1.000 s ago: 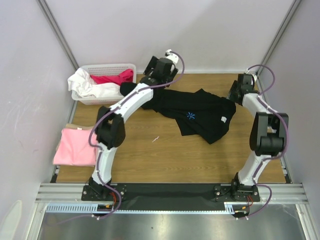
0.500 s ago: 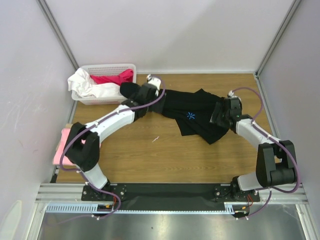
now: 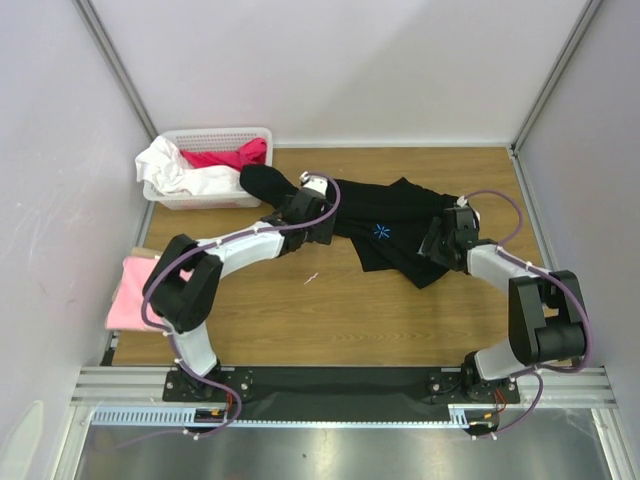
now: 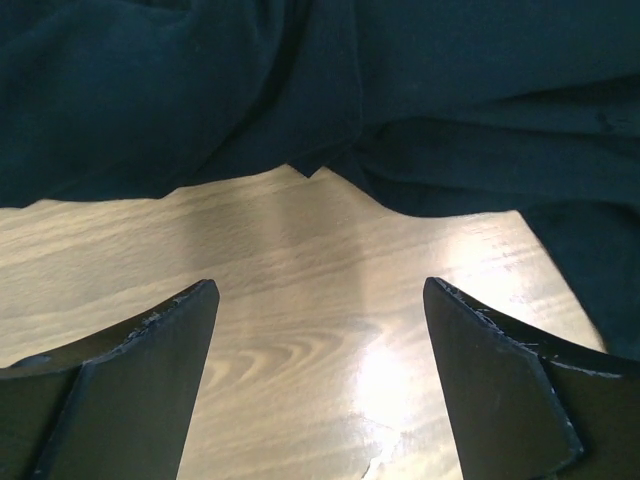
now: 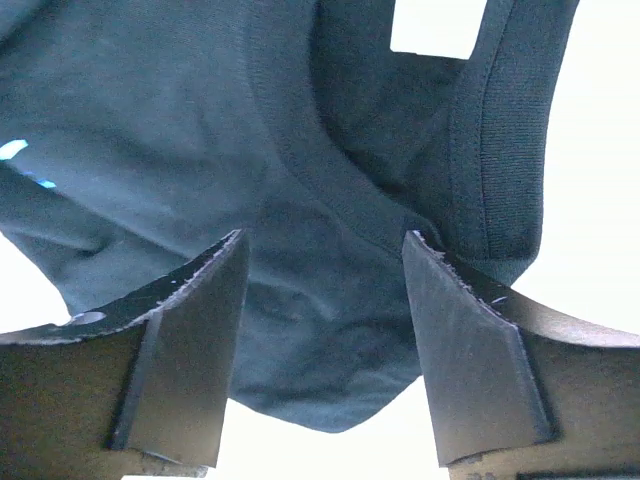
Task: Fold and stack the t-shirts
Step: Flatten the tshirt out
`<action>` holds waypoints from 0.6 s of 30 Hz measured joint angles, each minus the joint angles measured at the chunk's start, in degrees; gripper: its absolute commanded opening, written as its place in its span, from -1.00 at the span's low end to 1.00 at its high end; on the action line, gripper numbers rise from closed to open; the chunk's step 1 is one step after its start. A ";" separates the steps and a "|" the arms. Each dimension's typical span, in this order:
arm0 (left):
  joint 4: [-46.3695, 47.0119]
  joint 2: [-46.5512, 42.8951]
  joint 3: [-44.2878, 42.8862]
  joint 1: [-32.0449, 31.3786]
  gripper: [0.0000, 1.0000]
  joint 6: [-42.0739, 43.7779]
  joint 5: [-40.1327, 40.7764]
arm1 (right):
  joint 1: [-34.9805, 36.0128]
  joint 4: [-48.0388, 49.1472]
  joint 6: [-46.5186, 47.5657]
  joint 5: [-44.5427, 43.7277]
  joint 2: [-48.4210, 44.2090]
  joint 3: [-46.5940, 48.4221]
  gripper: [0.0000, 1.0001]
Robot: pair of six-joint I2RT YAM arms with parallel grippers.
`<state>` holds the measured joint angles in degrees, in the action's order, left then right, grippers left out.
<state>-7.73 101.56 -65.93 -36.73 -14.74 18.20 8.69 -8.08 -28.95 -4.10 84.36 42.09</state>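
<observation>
Hovering: left gripper [image 4: 320, 290] spread wide | right gripper [image 5: 325, 240] parted over black t-shirt [image 3: 400, 210] | pale-blue starburst mark [image 3: 381, 231]

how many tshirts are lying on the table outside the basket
2. The black t-shirt lies crumpled mid-table; the pink t-shirt sits folded at the left edge. More may be hidden in the basket.

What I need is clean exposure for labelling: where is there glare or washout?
Right wrist: everything around the black t-shirt is washed out white. Left wrist: bright glare on the table. Top external: evenly lit, sharp.
</observation>
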 measured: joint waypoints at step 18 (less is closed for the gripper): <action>0.39 6.19 -5.44 0.00 0.82 0.15 1.14 | -4.61 0.24 -2.69 -2.97 3.54 0.79 0.11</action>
<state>-7.33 107.74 -71.37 -36.73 -14.59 19.33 4.08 -7.84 -31.64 -7.07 87.90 42.87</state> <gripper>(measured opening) 0.909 0.558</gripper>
